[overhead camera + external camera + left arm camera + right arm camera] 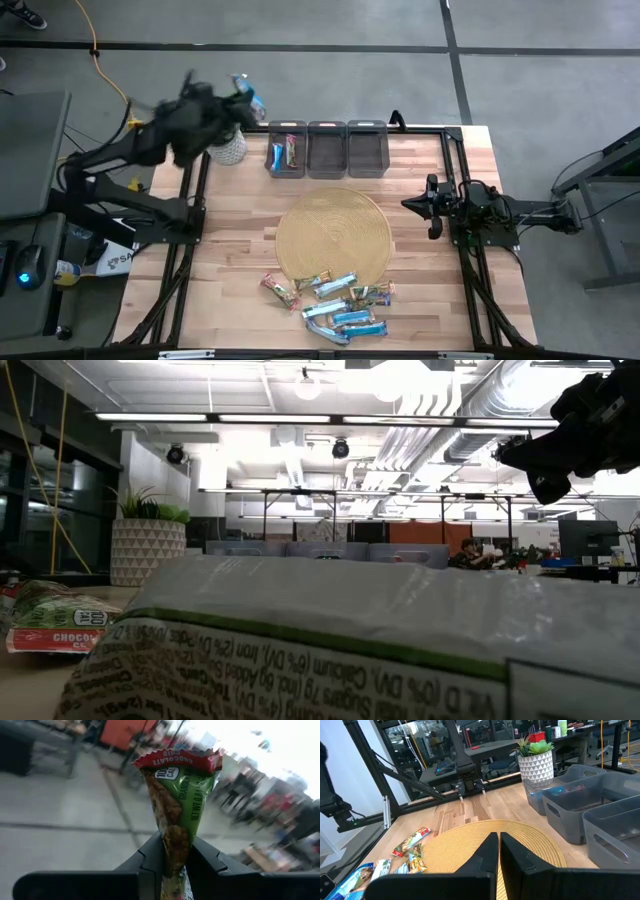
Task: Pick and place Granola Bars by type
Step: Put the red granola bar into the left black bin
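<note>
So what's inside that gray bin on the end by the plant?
Two granola bars lie in the leftmost bin, one blue, one reddish. Anything beneath them can't be seen.

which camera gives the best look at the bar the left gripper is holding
The left wrist view: the green-and-red granola bar fills the frame, pinched in the left gripper. The high view shows it blurred and tiny; the low and right wrist views don't show it.

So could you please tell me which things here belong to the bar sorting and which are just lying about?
Part of the job:
- bar held in the left gripper
- loose bars
- three bins, two bars in one

Just lying about:
- woven mat
- potted plant
- idle right gripper
</note>
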You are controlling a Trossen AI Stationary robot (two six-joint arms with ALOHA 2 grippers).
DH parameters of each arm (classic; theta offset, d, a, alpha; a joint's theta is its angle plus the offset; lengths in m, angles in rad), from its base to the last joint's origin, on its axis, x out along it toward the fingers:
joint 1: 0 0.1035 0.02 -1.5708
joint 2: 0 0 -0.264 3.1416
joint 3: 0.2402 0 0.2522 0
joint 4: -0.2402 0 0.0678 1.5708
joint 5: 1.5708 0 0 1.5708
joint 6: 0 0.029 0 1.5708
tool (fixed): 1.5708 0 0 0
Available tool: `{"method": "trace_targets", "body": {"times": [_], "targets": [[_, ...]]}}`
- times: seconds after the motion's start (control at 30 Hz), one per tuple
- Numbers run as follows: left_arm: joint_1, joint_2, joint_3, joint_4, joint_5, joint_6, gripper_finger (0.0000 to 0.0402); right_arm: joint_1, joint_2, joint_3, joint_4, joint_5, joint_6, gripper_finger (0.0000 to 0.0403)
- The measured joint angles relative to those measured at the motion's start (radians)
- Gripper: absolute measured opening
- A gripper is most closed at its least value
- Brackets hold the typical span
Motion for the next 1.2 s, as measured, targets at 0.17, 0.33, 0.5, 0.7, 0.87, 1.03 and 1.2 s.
{"method": "trace_targets", "body": {"times": [0.17, 0.33, 0.5, 0.7, 0.87, 1.03, 1.2], "targets": [[0.165, 0.214, 0.202, -0.384, 0.231, -0.167, 0.0064, 0.000, 0.000, 0.000, 0.000, 0.000, 0.000, 0.0000], [0.270, 0.404, 0.298, -0.648, 0.410, -0.227, 0.0064, 0.000, 0.000, 0.000, 0.000, 0.000, 0.000, 0.0000], [0.337, 0.511, 0.284, -0.684, 0.512, -0.198, 0.0064, 0.000, 0.000, 0.000, 0.000, 0.000, 0.000, 0.0000], [0.403, 0.616, 0.274, -0.665, 0.524, -0.175, 0.0064, 0.000, 0.000, 0.000, 0.000, 0.000, 0.000, 0.0000], [0.456, 0.712, 0.273, -0.638, 0.564, -0.151, 0.0064, 0.000, 0.000, 0.000, 0.000, 0.000, 0.000, 0.0000], [0.476, 0.800, 0.273, -0.604, 0.599, -0.144, 0.0064, 0.000, 0.000, 0.000, 0.000, 0.000, 0.000, 0.0000], [0.482, 0.878, 0.273, -0.600, 0.613, -0.121, 0.0064, 0.000, 0.000, 0.000, 0.000, 0.000, 0.000, 0.0000]]}}
